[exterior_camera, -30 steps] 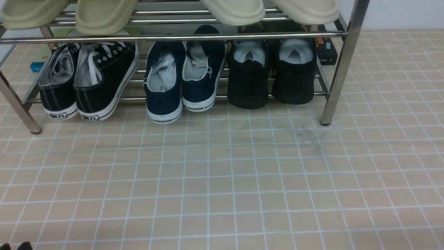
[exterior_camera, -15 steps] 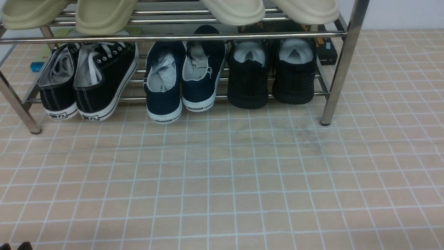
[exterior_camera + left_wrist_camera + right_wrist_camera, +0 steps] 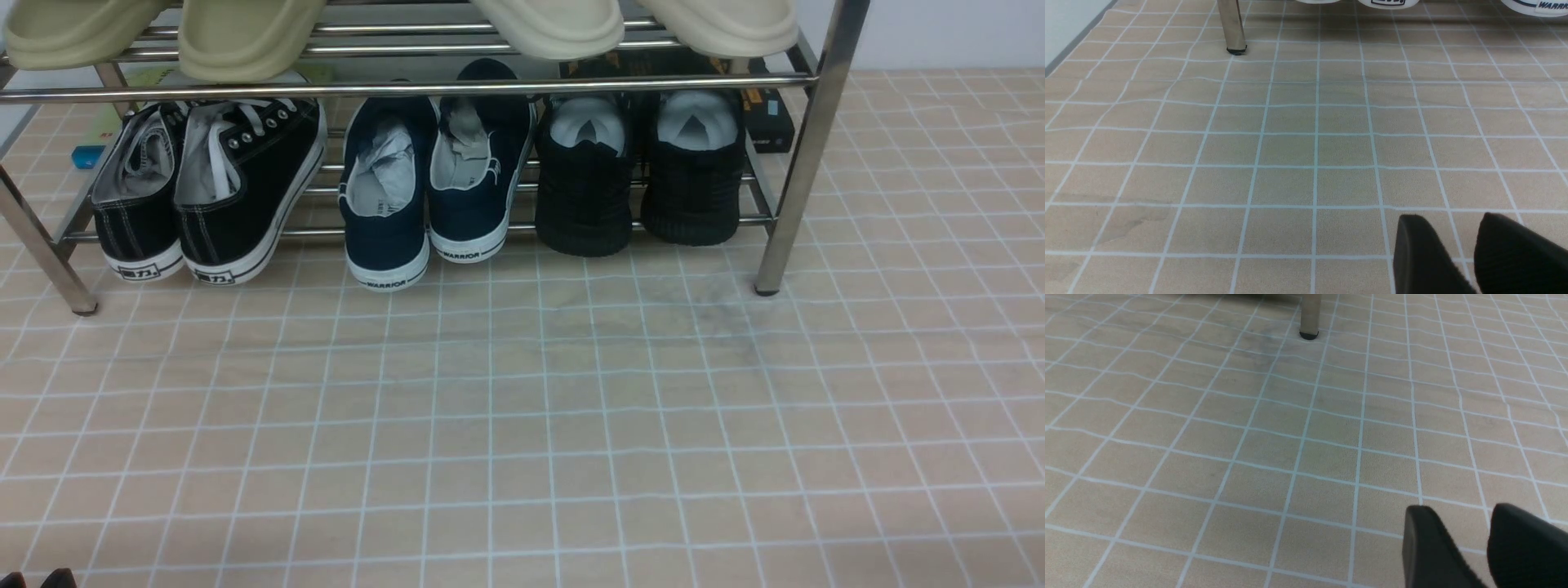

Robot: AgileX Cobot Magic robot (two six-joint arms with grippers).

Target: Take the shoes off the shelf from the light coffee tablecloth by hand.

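The shoes (image 3: 584, 196) I'm after are on the bottom tier of the shelf (image 3: 408, 86), at its right end, just inside the right front leg. They're side by side, heels toward me and hanging a bit over the front rail, with white paper stuffed in the openings.

Next to them, in the middle of the shelf, is a navy pair (image 3: 384, 220) with white soles. A black canvas pair (image 3: 237, 188) sits at the left end. On the upper tier there are pale slippers (image 3: 245, 33), and behind the shelf's right end is a small dark box (image 3: 771, 122).

Both my grippers are well short of the shelf, low over the tablecloth (image 3: 522, 425), nowhere near touching the shoes. The left gripper (image 3: 1453, 228) has its fingers (image 3: 1421, 253) parted, with bare cloth showing in the gap and nothing between them. From its camera I only see the shelf's left front leg (image 3: 1233, 28) and a few white soles at the far edge.

The right gripper (image 3: 1457, 516) is the same story: fingers (image 3: 1425, 547) apart, gripping nothing, with the shelf's right front leg (image 3: 1310, 314) up ahead. The shoes don't show in either wrist view.
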